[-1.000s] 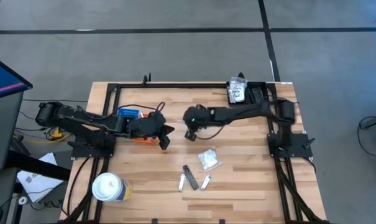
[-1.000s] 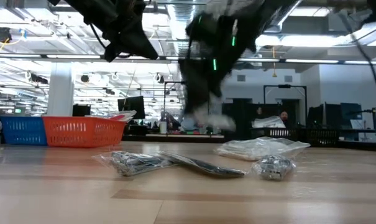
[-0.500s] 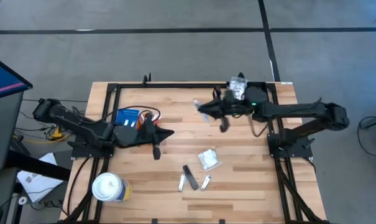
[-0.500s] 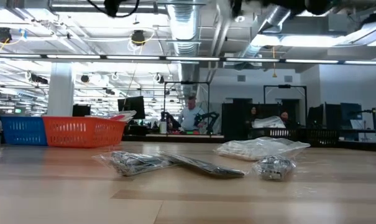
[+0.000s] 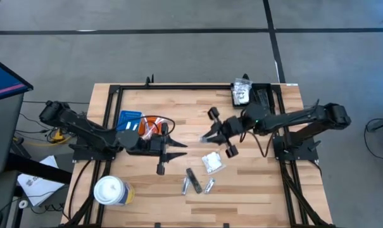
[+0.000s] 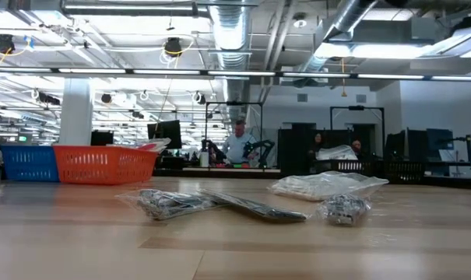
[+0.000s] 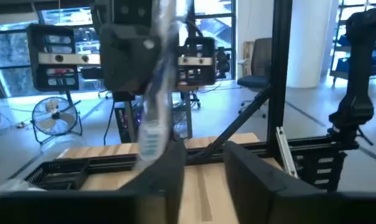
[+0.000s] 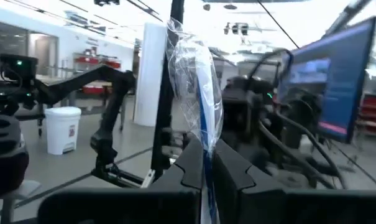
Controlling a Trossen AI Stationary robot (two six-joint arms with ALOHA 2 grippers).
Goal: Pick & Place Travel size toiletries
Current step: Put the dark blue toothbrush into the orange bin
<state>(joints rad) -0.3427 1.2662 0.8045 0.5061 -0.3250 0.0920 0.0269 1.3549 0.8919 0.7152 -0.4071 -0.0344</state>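
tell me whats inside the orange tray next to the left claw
From above, the orange tray holds some white pieces with a reddish bit, too small to identify. The left claw sits beside it and covers part of it. From table height, its ribbed wall hides all but a whitish bit sticking up above the rim.

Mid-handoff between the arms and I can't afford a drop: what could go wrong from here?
1. The right gripper is shut on the wrapped toothbrush through loose, crinkly clear wrapper, so it could slip or swing.
2. The left gripper is open facing it, but in the left wrist view the toothbrush sits off to one side of its fingers. Closing now might miss or catch only wrapper.
3. The high view shows the two grippers close together, so they could bump.
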